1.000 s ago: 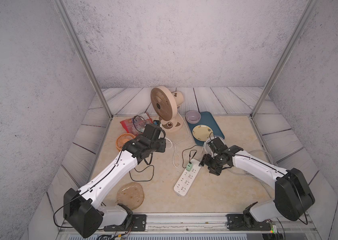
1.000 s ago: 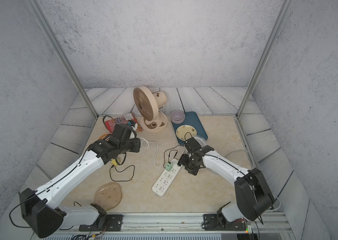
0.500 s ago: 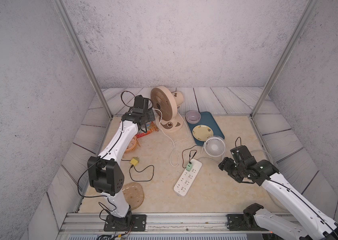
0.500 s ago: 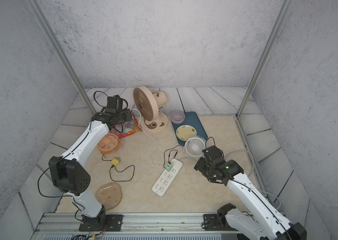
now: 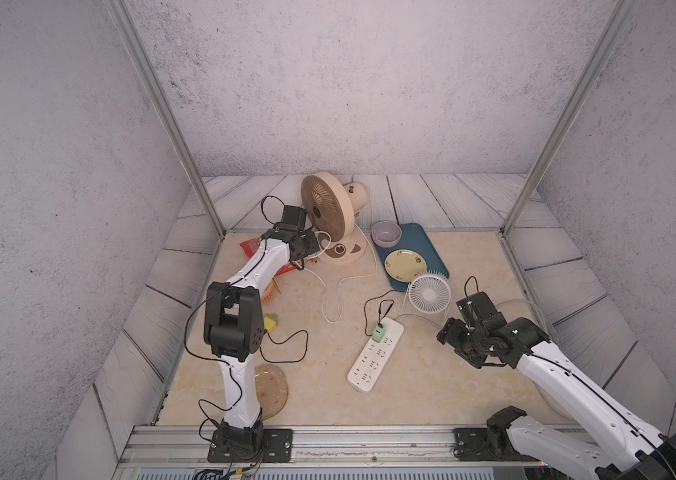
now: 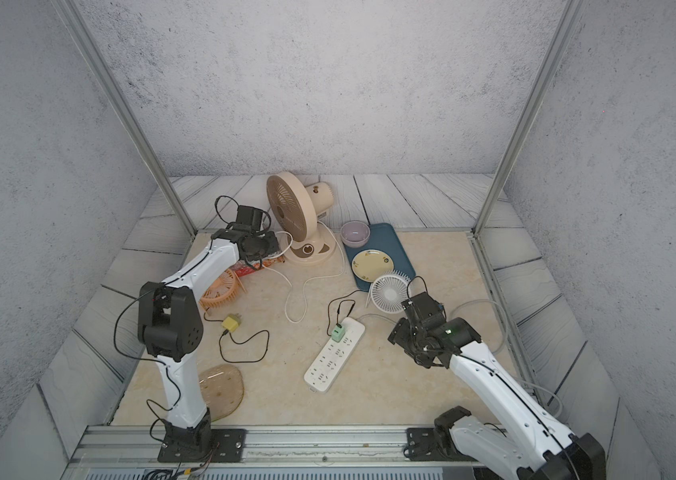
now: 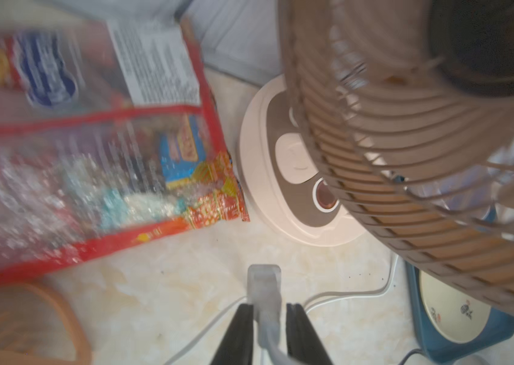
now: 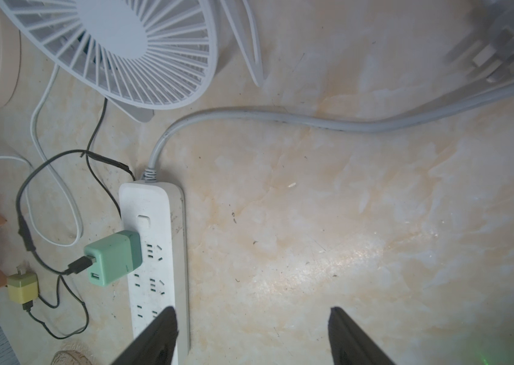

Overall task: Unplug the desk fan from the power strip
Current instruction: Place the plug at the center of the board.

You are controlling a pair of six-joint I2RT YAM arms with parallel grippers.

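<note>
Straddling the white plug (image 7: 263, 281), your left gripper (image 7: 270, 307): can't tell if it grips. It swung from bench centre to the back edge by the desk fan (image 5: 328, 212). Your right gripper (image 8: 251, 309) backed off the power strip (image 5: 365, 365), open, empty. Strip mid-bench, only 1 green adapter (image 5: 378, 333) in it: unplug looks done. Back edge, tray (image 5: 423, 241) holds 1 empty bowl (image 5: 386, 233), 1 plate (image 5: 405, 264).
</note>
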